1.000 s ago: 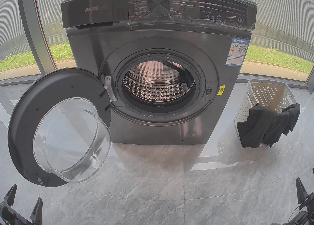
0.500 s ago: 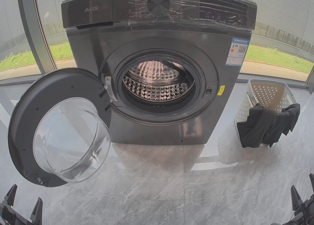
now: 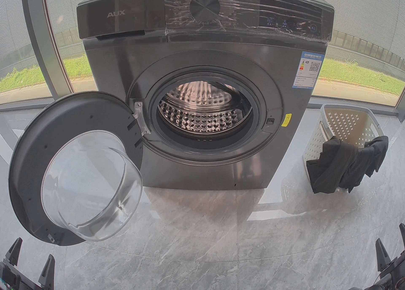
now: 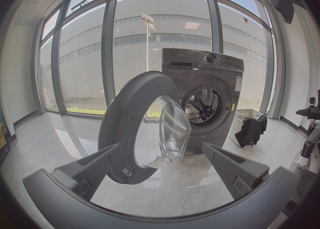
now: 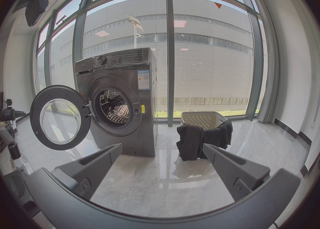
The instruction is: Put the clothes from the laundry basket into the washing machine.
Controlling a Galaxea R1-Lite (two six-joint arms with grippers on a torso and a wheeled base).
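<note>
A grey front-loading washing machine (image 3: pixel 202 84) stands ahead, its round door (image 3: pixel 76 168) swung open to the left and its steel drum (image 3: pixel 202 107) bare. To its right sits a white laundry basket (image 3: pixel 350 124) with dark clothes (image 3: pixel 346 164) draped over its front rim. My left gripper (image 3: pixel 30 259) is open low at the bottom left, far from the machine. My right gripper (image 3: pixel 392 244) is open at the bottom right, well short of the basket. The wrist views show the same: door (image 4: pixel 140 126), clothes (image 5: pixel 203 138), basket (image 5: pixel 203 119), open left gripper (image 4: pixel 161 158) and open right gripper (image 5: pixel 161 158).
The open door juts out over the glossy grey marble floor (image 3: pixel 219 236) on the left. Tall windows (image 3: pixel 363 42) run behind the machine. Open floor lies between me and both machine and basket.
The whole head picture has shifted slightly, so the camera has come a little closer to the machine. My right gripper moved further into view at the bottom right.
</note>
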